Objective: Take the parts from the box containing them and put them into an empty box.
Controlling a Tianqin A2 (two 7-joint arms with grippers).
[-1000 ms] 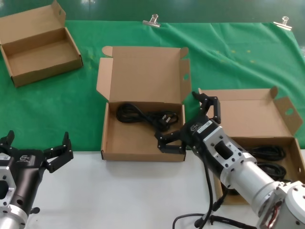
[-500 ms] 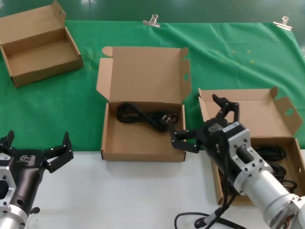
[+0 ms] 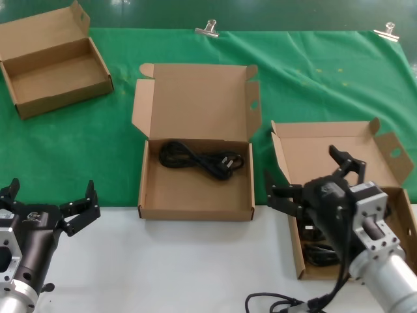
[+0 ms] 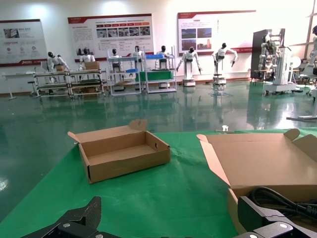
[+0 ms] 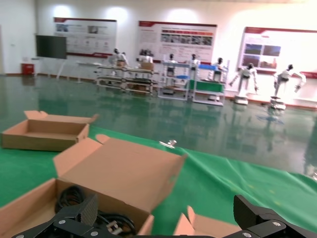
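Observation:
The near-square box [image 3: 195,212] stands mid-table with one black power cord [image 3: 195,160] lying in its tray. The box with angled wings [image 3: 296,147] stands to its right; its cords [image 3: 317,253] are mostly hidden under my right arm. My right gripper [image 3: 305,173] is open and empty above the left part of that box. In the right wrist view my open right gripper [image 5: 166,213] faces the near-square box [image 5: 124,168] and its cord [image 5: 79,198]. My left gripper [image 3: 52,195] is parked open at the near left, and it also shows in the left wrist view [image 4: 171,218].
A smaller narrow box [image 3: 55,68] sits at the far left back, also in the left wrist view [image 4: 124,151]. Two metal clips [image 3: 207,27] hold the green cloth's back edge. My own black cable [image 3: 280,303] lies on the white table front.
My right gripper has moved right, from the near-square box's front right corner to above the winged box, staying open and empty. The cord in the near-square box stayed put. The left arm has not moved.

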